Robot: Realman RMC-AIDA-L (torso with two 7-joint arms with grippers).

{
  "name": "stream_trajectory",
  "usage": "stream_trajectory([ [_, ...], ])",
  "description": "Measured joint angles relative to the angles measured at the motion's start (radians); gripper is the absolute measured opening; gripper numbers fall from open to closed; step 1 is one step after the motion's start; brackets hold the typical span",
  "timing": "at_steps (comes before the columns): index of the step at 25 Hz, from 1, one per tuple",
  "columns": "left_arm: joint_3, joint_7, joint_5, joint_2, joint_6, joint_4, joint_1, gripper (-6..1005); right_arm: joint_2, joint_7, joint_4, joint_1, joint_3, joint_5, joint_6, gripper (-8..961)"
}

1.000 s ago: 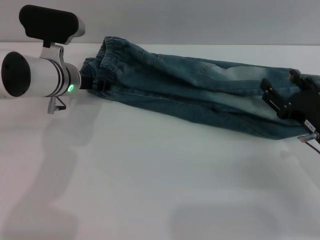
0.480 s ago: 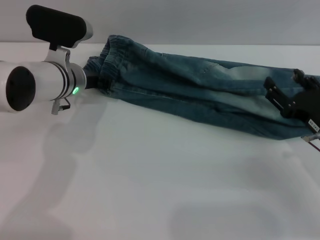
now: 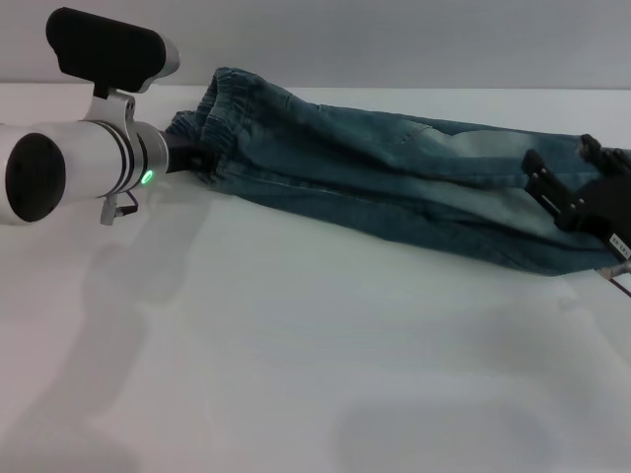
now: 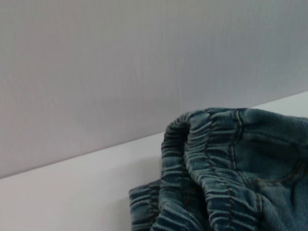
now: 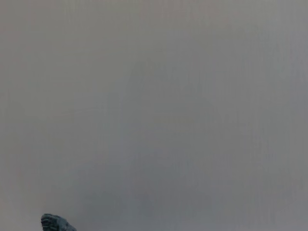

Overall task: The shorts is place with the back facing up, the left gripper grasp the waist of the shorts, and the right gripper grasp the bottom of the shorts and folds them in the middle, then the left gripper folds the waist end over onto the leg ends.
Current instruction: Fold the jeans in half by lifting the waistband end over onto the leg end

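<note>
fingers: left gripper (image 3: 194,161) pinched on the waist of the shorts (image 3: 212,123), right gripper (image 3: 564,202) open, not holding the bottom of the shorts (image 3: 552,251) | shorts (image 3: 394,182): folded lengthwise, stretched along tabletop (image 3: 296,345) far edge | waist toward far-left corner, hems at right edge

Faded blue denim shorts (image 3: 394,187) show whitish worn patches along the legs, paler stitching lines, and a darker blue ruffled waistband (image 4: 211,159) ribbed with fine gathers. They lie on a plain white table (image 3: 296,374) before a pale grey wall (image 4: 120,62). The left gripper (image 3: 192,158) is black on a white-and-silver arm with black rings and a green light; the right gripper (image 3: 582,202) is black.
</note>
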Motion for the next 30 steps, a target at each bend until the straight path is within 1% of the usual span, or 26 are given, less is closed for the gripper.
stream_trajectory([
  [2,0.000,0.000,0.000,0.000,0.000,-0.007,0.004,87,0.000,0.002,0.004,-0.005,0.000,0.000,0.000,704],
  [5,0.009,0.000,0.000,0.000,0.002,-0.079,0.044,46,0.000,0.015,0.006,-0.009,0.001,0.000,0.000,703],
  [8,0.013,0.000,0.000,0.000,0.003,-0.148,0.081,40,-0.002,0.039,0.005,-0.009,0.001,0.000,0.000,703],
  [15,0.028,0.000,0.000,0.000,-0.003,-0.244,0.134,40,-0.004,0.060,0.004,-0.003,-0.009,-0.013,-0.004,704],
  [19,0.047,0.000,0.000,0.000,-0.005,-0.319,0.172,40,0.001,0.109,0.007,0.011,-0.003,-0.075,-0.035,705],
  [22,0.053,-0.001,0.000,0.000,-0.009,-0.356,0.190,40,0.009,0.114,0.007,0.027,-0.005,-0.109,-0.057,705],
  [24,0.060,-0.002,0.000,0.000,-0.014,-0.381,0.201,40,0.014,0.114,0.007,0.034,-0.007,-0.116,-0.071,705],
  [30,0.086,-0.009,0.000,0.003,-0.026,-0.479,0.250,39,0.017,0.107,0.013,0.037,-0.011,-0.122,-0.089,662],
])
